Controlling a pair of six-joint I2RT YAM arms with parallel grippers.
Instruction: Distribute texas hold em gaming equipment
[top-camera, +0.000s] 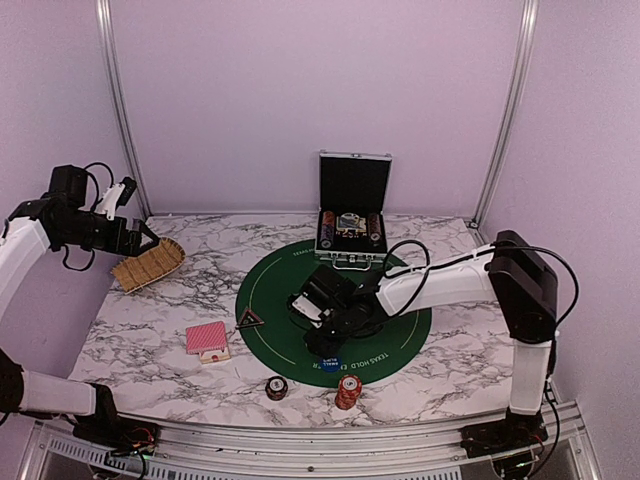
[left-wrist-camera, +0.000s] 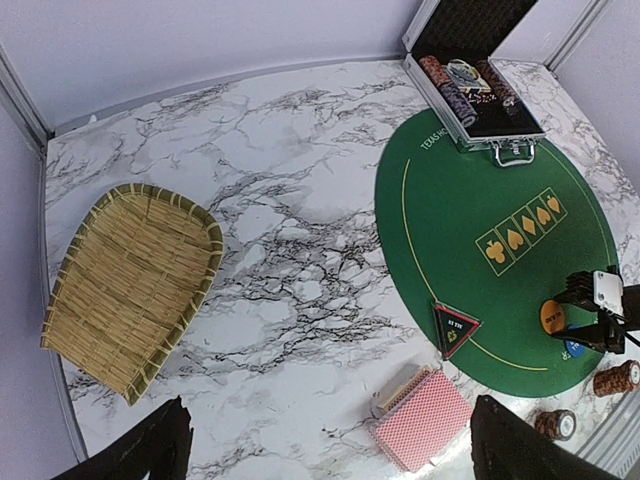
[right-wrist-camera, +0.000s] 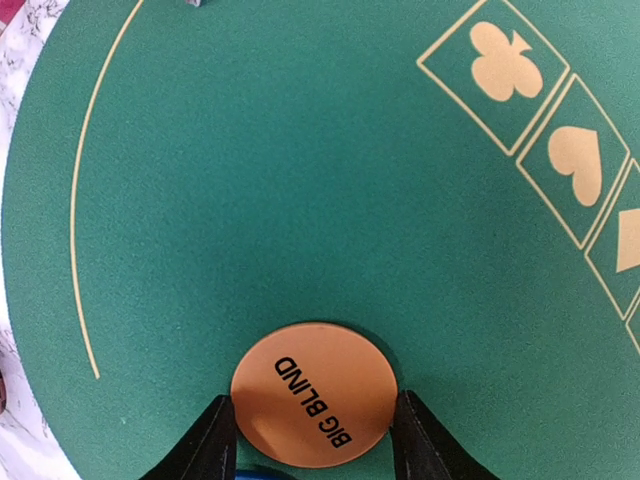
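An orange marker disc marked BIG BLIND lies on the green mat. My right gripper is shut on it, one fingertip against each side. A sliver of the blue disc shows just below. In the top view the right gripper is low over the mat's near part, beside the blue disc. The red-backed cards lie on the marble near the dark triangular token. A dark chip stack and a red-and-white stack stand near the front edge. My left gripper hangs open, high at the left.
An open metal case with chips and cards stands at the mat's far edge. The woven straw basket lies at the far left, under the left gripper. Purple walls and metal posts close off the back and sides.
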